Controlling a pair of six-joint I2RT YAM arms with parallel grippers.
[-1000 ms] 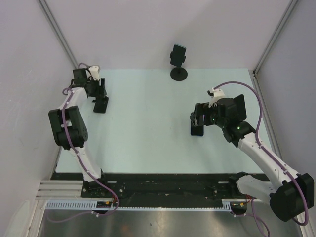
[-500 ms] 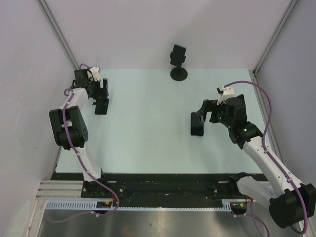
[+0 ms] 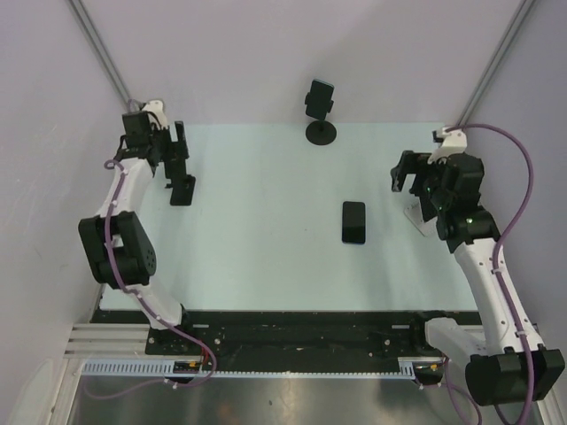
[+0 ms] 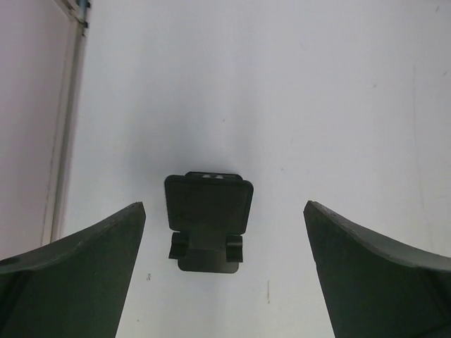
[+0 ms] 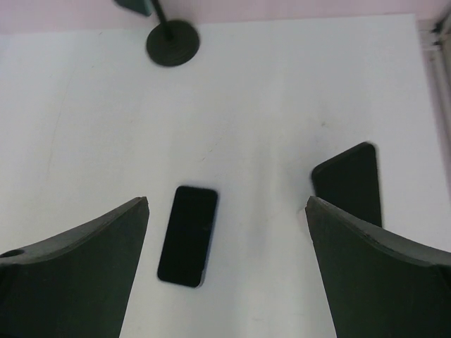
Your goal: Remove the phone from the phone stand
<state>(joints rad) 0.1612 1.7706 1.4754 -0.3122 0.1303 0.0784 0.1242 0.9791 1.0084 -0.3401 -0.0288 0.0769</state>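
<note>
Left fingers [image 4: 84, 267]: spread wide, gripping nothing, poised above the small black folding phone stand [image 3: 182, 189], which stands bare at 10 o'clock on the pale bench [image 3: 266, 266]. Black pedestal holder with round base [image 3: 321, 133]: 12 o'clock, far edge. Flat black phone [image 3: 353, 221]: lying flat on the bench, 3 o'clock of centre, well apart from both stands. Right fingers [image 5: 77, 267]: spread, empty, at the phone's 2 o'clock.
</note>
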